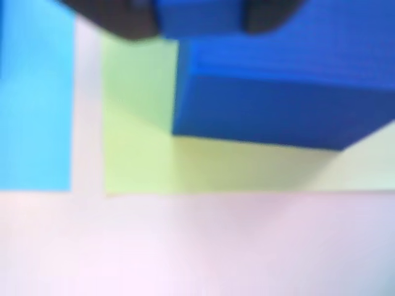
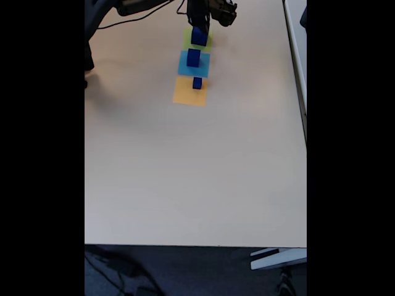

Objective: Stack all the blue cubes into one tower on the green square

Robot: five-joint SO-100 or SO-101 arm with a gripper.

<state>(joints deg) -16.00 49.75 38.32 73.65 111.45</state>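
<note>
In the fixed view the pale worktop [image 2: 197,172] stretches bare from its near edge up to three flat squares laid in a row running away from the camera. Nearest is the orange square [image 2: 188,94], with the smallest blue cube [image 2: 197,83] standing on its far part. Just behind it lies the light-blue square [image 2: 193,63], carrying a mid-sized blue cube [image 2: 194,57]. Farthest is the green square [image 2: 197,42], and on it stands the large blue cube [image 2: 199,36]. My gripper [image 2: 199,23] comes down from the top edge right over that cube, with my dark arm and a cable [image 2: 126,21] trailing off to the left behind it.

From my wrist view the near ground is blurred pale worktop [image 1: 197,246]. Beyond it lies the green square [image 1: 139,154], its near edge and left corner plain, and to the left, across a narrow strip of worktop, the light-blue square [image 1: 34,98]. The large blue cube [image 1: 278,92] sits on the green patch, filling the upper right. At the very top my dark gripper [image 1: 197,18] frames a blue face between its fingers [image 1: 123,18], so I seem clamped on something blue, but I cannot tell whether that is the large blue cube's top or another cube.
</note>
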